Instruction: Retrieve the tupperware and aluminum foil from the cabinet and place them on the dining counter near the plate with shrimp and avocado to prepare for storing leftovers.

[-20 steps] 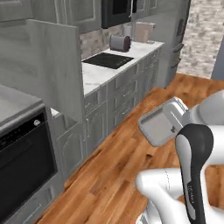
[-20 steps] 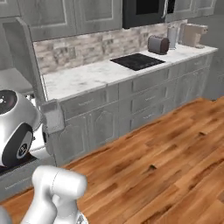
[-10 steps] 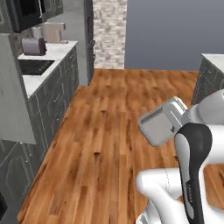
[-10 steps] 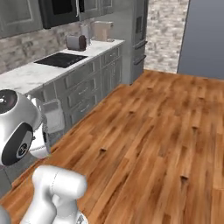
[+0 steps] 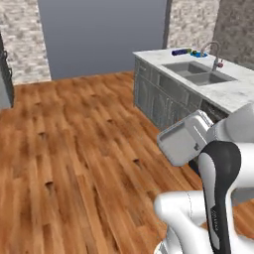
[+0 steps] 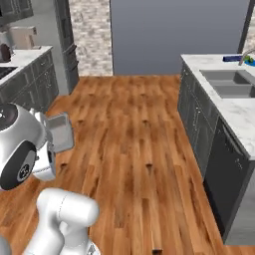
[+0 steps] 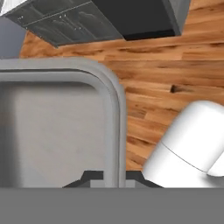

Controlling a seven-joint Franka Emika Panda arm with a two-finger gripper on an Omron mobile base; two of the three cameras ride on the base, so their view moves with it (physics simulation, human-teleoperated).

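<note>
My gripper [image 7: 114,178] is shut on the rim of the tupperware [image 7: 57,127], a pale grey shallow container held tilted in front of the arm [image 5: 182,140] [image 6: 59,131], above the wood floor. The dining counter [image 5: 237,95] [image 6: 240,115] stands to the right, with its steel sink [image 5: 194,72] and arched faucet [image 5: 214,49]. On its far end lies the dark-blue aluminum foil box [image 5: 181,51] [image 6: 230,58]. Right beside the box sits the blue plate with shrimp and avocado [image 5: 198,54] [image 6: 250,63]. The cabinet is out of view.
Open wood floor [image 5: 84,129] stretches between me and the island. A dark appliance panel [image 6: 225,174] is set in the island's near side. At the left stand grey drawer units [image 6: 35,79] and a tall grey unit [image 6: 67,40].
The base has turned, so the whole picture has swung: the cooktop worktop slid off to the left and the island came in at the right. The tupperware stays in my gripper.
</note>
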